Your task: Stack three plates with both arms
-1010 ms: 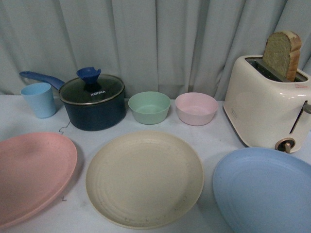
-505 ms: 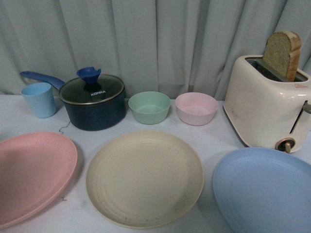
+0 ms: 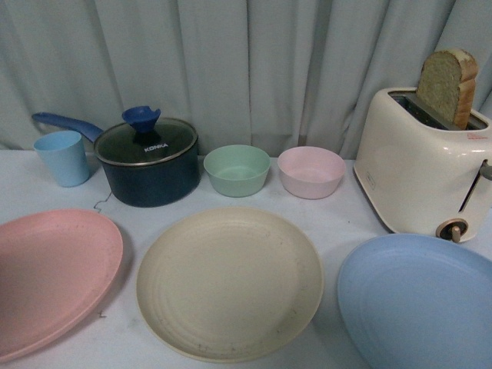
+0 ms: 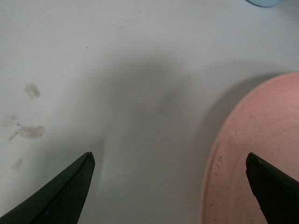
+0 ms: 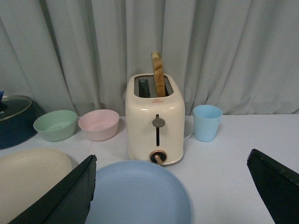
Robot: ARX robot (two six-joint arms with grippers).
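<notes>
L gripper jaws apart, straddling pink plate rim; R gripper apart above blue plate; cream plate lies between, unstacked

Left claw with matte black tapered pointed fingers, right claw likewise black, wedge-shaped

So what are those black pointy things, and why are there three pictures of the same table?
Those are a robot's two tools, like pinching hands. One camera sits on its body and sees the whole table: pink plate, cream plate, blue plate, two little bowls, a pot, a toaster with bread. The other two cameras ride on its wrists. The left tool hangs open over the pink plate's edge. The right tool is open above the blue plate. Neither holds anything. Nothing is stacked yet.
</notes>
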